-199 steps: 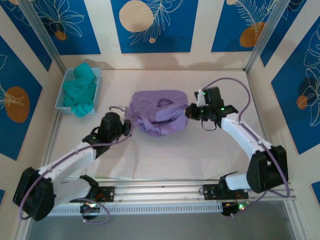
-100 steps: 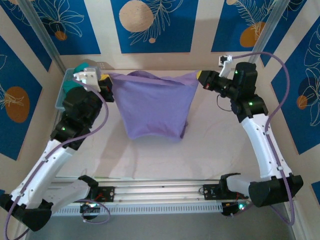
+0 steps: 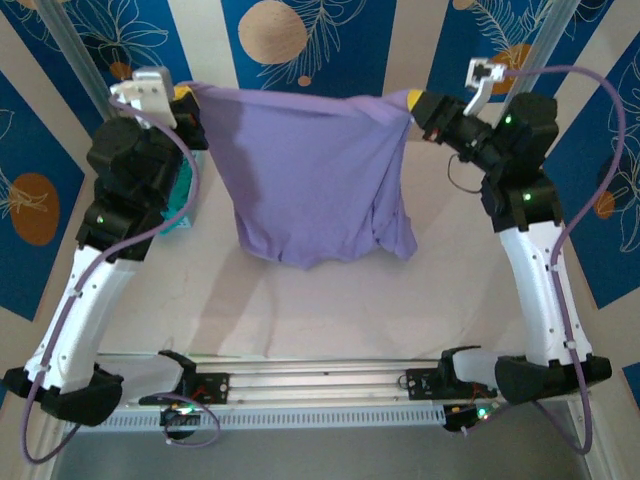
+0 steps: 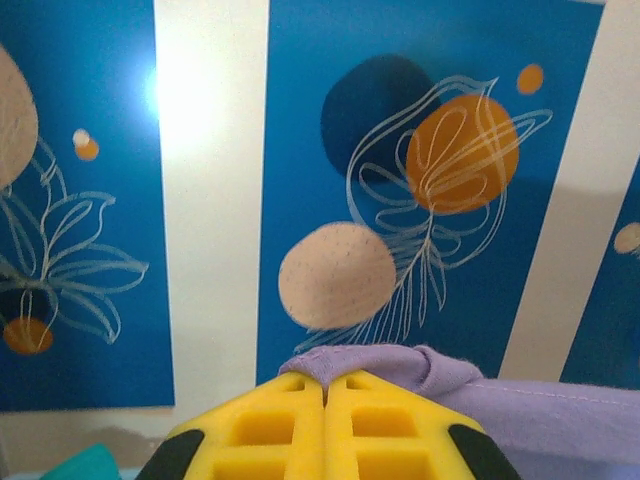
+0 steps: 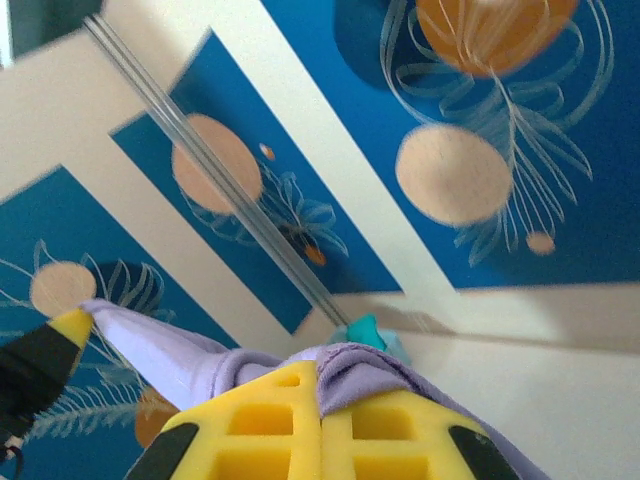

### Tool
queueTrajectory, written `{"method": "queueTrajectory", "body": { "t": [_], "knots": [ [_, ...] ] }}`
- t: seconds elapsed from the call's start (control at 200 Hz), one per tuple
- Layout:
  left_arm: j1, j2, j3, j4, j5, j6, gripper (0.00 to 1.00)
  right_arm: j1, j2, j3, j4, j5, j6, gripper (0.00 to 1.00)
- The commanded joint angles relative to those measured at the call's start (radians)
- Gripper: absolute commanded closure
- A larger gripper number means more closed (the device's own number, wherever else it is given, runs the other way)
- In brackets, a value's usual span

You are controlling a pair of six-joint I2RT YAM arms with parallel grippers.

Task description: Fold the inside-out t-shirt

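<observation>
Left gripper (image 3: 186,96) and right gripper (image 3: 414,101) each clamp a top corner of the shirt (image 3: 310,170), hanging level between them, probably off the table (image 3: 330,315).

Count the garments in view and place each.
2. The lavender t-shirt hangs stretched between the left gripper and right gripper; a teal garment lies far left, mostly hidden behind the left arm.

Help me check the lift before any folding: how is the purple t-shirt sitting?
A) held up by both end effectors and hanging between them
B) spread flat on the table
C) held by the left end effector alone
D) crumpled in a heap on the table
A: the left end effector and the right end effector each pinch a top corner of the t-shirt, which hangs spread between them.
</observation>
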Motion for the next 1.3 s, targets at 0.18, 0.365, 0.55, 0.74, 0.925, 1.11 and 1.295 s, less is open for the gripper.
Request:
{"method": "queueTrajectory", "body": {
  "t": [0.18, 0.365, 0.55, 0.74, 0.925, 1.11, 1.295],
  "knots": [
    [0.012, -0.174, 0.075, 0.023, 0.236, -0.086, 1.0, 0.054, -0.074, 0.203, -0.07, 0.021, -0.092, 0.94],
    [0.012, -0.22, 0.053, -0.008, 0.195, -0.023, 1.0, 0.085, -0.148, 0.171, -0.106, 0.026, -0.115, 0.94],
    [0.012, -0.167, 0.065, -0.059, 0.083, 0.048, 1.0, 0.093, -0.16, 0.145, -0.157, 0.057, -0.134, 0.94],
    [0.015, -0.085, 0.018, -0.043, -0.013, 0.112, 1.0, 0.067, -0.13, 0.053, -0.176, 0.118, -0.172, 0.93],
    [0.063, 0.046, 0.044, -0.003, -0.034, 0.129, 1.0, -0.015, -0.023, 0.011, -0.075, 0.089, -0.134, 0.94],
    [0.141, 0.242, 0.317, -0.037, 0.006, 0.119, 1.0, -0.087, 0.161, 0.17, 0.081, 0.062, -0.039, 0.94],
    [0.162, 0.316, 0.63, -0.128, 0.071, 0.099, 1.0, -0.111, 0.299, 0.493, 0.028, 0.017, 0.005, 0.94]
  ]
}}
